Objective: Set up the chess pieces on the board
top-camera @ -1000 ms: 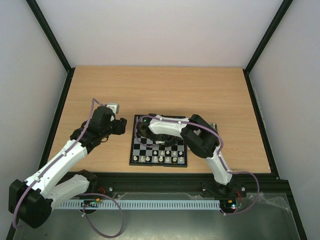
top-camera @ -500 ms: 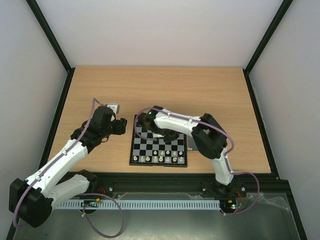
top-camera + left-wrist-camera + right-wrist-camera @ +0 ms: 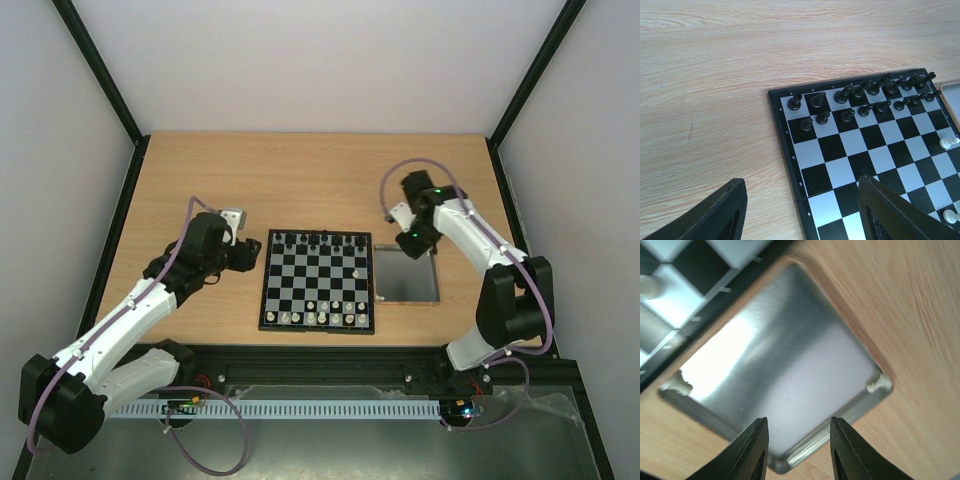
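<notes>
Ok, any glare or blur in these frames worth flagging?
Right wrist: a bright glare patch washes out the left of the metal tray, and the board corner is blurred. Left wrist: board sharp, the tool's fingers dark and soft. Top external: even light, chess pieces tiny but distinct.

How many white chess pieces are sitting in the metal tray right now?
2. One white piece lies in the tray's corner next to the board; the other in the opposite corner, away from the board. A bit of the tray is covered, so another may be hidden.
</notes>
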`<action>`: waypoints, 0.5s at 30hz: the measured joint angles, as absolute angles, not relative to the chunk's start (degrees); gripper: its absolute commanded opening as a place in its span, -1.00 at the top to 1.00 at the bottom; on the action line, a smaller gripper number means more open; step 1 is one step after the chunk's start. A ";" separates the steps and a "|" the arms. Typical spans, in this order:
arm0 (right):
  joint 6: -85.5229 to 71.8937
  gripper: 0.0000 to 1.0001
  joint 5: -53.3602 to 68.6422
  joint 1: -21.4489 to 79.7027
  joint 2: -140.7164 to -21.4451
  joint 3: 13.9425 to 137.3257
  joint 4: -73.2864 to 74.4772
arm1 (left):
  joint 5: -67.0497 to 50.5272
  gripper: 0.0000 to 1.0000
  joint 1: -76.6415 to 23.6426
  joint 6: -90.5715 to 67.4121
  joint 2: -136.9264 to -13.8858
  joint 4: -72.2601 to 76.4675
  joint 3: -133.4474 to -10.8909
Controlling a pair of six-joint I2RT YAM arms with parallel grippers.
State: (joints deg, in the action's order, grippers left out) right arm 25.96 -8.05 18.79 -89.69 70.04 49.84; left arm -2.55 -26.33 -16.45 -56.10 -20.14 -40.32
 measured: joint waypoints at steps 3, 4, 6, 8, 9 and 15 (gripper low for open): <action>22.55 0.47 -4.67 10.66 -89.03 66.96 46.04 | -3.09 -0.28 -26.33 -16.21 -56.16 -19.99 -40.29; 21.47 0.48 -3.33 8.32 -89.27 66.43 44.93 | -3.18 -0.28 -26.33 -16.08 -56.21 -19.99 -40.29; 19.86 0.49 -1.41 5.34 -89.89 65.98 43.40 | -3.22 -0.28 -26.33 -16.01 -56.34 -19.99 -40.29; 18.22 0.50 0.47 3.11 -91.22 65.80 41.76 | -3.22 -0.28 -26.33 -15.97 -56.40 -19.99 -40.29; 17.50 0.51 1.13 2.61 -91.94 65.76 41.19 | -3.22 -0.29 -26.33 -15.97 -56.40 -19.99 -40.29; 13.87 0.58 2.24 2.00 -96.49 65.69 37.67 | -3.22 -0.29 -26.33 -15.92 -56.40 -19.99 -40.29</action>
